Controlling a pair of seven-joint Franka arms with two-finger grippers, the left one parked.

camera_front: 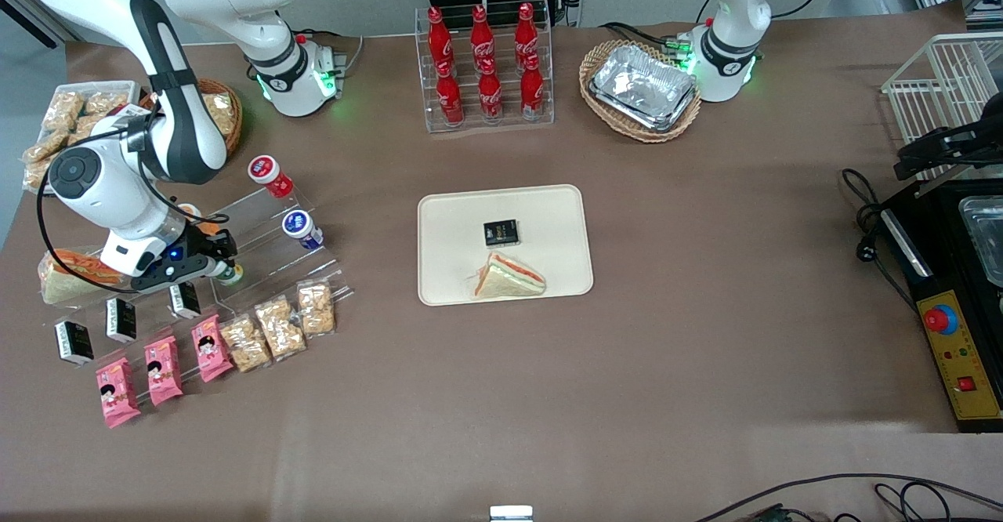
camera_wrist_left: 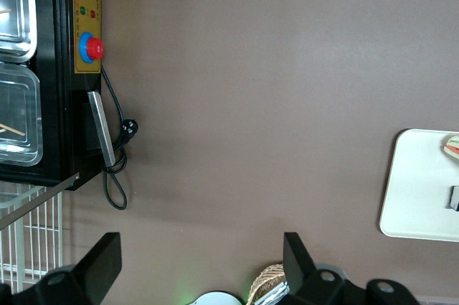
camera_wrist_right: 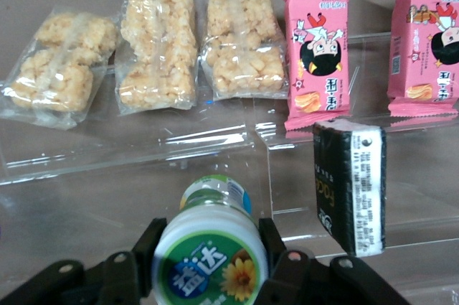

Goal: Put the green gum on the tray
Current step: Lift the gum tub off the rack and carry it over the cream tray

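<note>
Green gum (camera_wrist_right: 210,255) upright, lid toward wrist camera, gripper (camera_wrist_right: 208,265) clamping it

Gripper (camera_front: 222,269) hides most of green gum (camera_front: 229,273).

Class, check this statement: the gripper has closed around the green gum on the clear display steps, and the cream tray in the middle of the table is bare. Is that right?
Not quite. The gripper does close around the green gum on the clear display steps, but the tray is not bare: the front view shows a small black packet and a wrapped sandwich lying on it.
</note>
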